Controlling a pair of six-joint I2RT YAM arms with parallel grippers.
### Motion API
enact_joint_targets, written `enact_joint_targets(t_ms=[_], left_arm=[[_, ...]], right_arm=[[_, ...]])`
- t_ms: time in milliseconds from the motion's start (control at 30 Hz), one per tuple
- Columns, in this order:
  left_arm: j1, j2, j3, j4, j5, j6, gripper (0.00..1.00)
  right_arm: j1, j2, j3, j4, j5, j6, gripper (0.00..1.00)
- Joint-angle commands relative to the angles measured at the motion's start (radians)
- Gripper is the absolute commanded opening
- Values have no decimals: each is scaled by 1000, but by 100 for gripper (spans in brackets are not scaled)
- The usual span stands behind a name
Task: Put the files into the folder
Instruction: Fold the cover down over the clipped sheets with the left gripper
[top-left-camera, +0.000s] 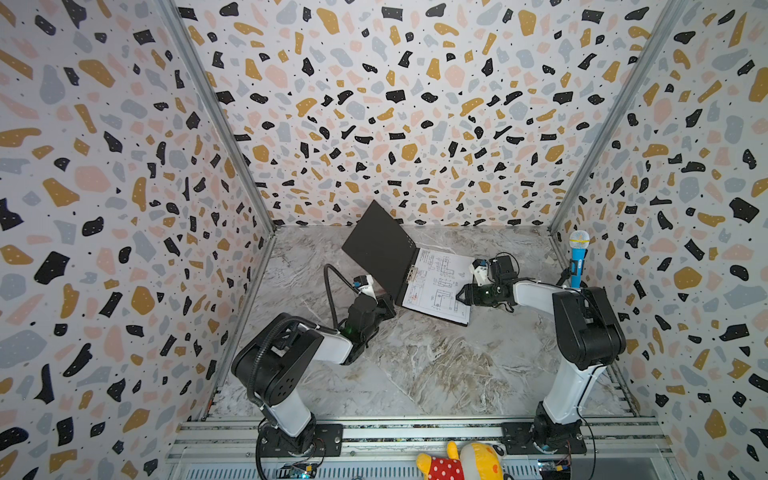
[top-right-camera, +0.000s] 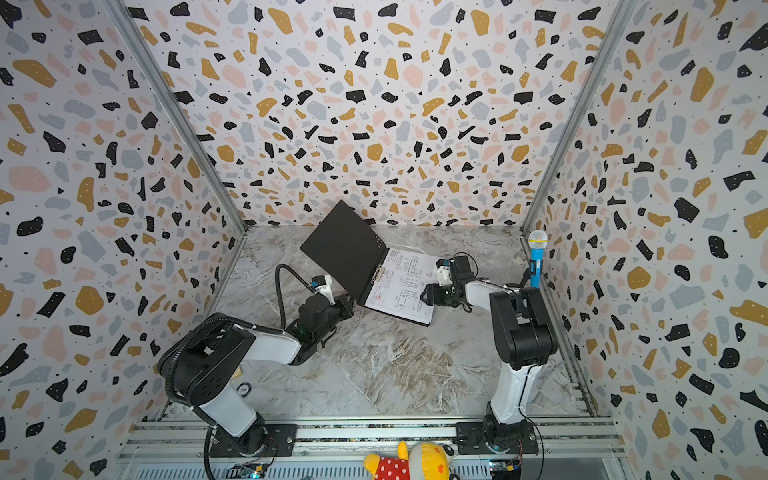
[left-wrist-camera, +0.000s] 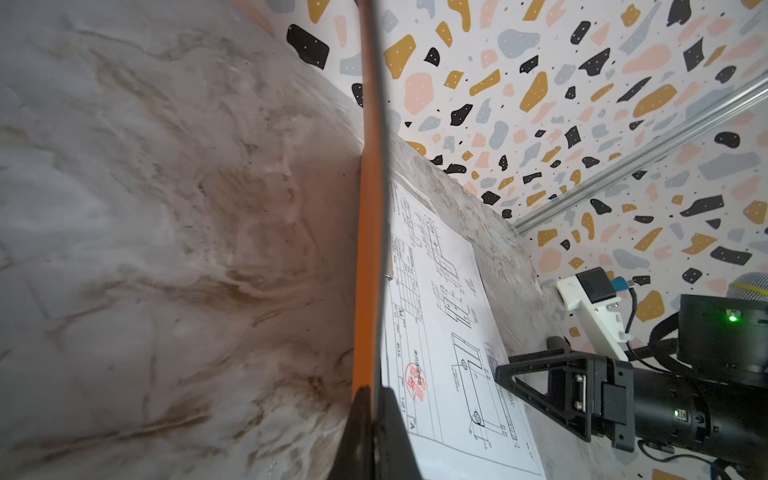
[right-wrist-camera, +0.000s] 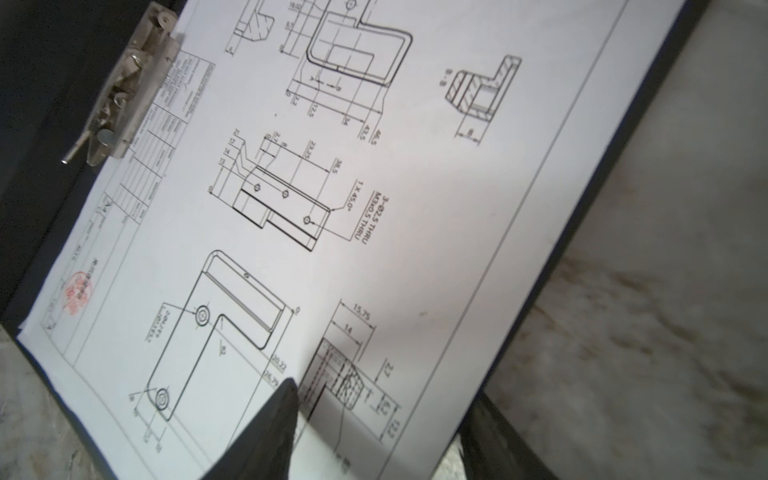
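**A:** What is on the table (top-left-camera: 415, 365)?

**B:** An open folder (top-left-camera: 380, 249), near the back wall. Its right half lies flat. Its left cover stands tilted up, with the black inside facing right and the orange outside facing left.

**A:** Why is it raised?

**B:** The left claw (left-wrist-camera: 376, 395) is pinched shut on the cover's near edge, probably ready to fold it over the pages.

**A:** And the files?

**B:** The files (top-left-camera: 440, 282) lie in the flat half, tucked against the metal clip (right-wrist-camera: 129, 83) at the spine. Only the top sheet shows, a technical drawing. I cannot tell how many sheets lie beneath it.

**A:** The other claw?

**B:** The right claw (top-left-camera: 460, 296) is at the sheet's right edge, jaws apart, gripping nothing. One fingertip (right-wrist-camera: 282, 399) seems to rest on the paper, likely to pin it flat.

**A:** Which way does everything point?

**B:** The spine and the sheet's long axis run from the near side toward the back wall, skewed slightly right.
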Motion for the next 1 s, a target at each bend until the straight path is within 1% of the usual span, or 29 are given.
enact_joint_targets(t_ms=[0,67,100,200,333,367,400,433,500,567,667,700,767,800,867,900,967], left_arm=[[-24,-1,21,-6,-36,95,1],[-43,-1,37,-45,-46,131,0],[-64,-10,49,-87,-72,171,0],[-154,-32,96,-233,-188,313,0],[-248,-27,140,-357,-338,444,0],[-267,-20,149,-381,-371,469,0],[-288,-10,165,-412,-416,495,4],[-308,0,180,-443,-461,516,5],[-331,20,203,-494,-512,541,5],[-349,26,211,-531,-559,549,8],[-379,23,215,-568,-625,566,14],[-392,26,222,-583,-649,574,19],[-425,41,248,-619,-719,599,23],[-443,57,267,-643,-757,615,31],[-483,92,317,-710,-832,638,39],[-500,109,338,-735,-861,645,45],[-528,130,368,-770,-897,642,53]], right_arm=[[11,62,-36,-153,63,-7,62],[9,61,-37,-150,63,-4,62],[10,61,-37,-148,63,-4,63],[10,61,-37,-143,62,-4,63],[12,63,-37,-132,41,-3,62],[12,62,-35,-132,44,-2,62],[13,62,-34,-132,50,-2,62],[14,62,-31,-137,59,-2,62],[11,58,-30,-141,64,-4,63],[-6,38,-40,-137,61,4,63],[-42,0,-55,-119,45,12,64],[-49,-8,-51,-125,45,8,64],[-55,-18,-44,-132,45,4,64],[-56,-18,-41,-136,45,3,64],[-57,-16,-40,-137,45,4,64],[-57,-12,-39,-138,42,7,64],[-58,-10,-38,-140,51,8,65]])
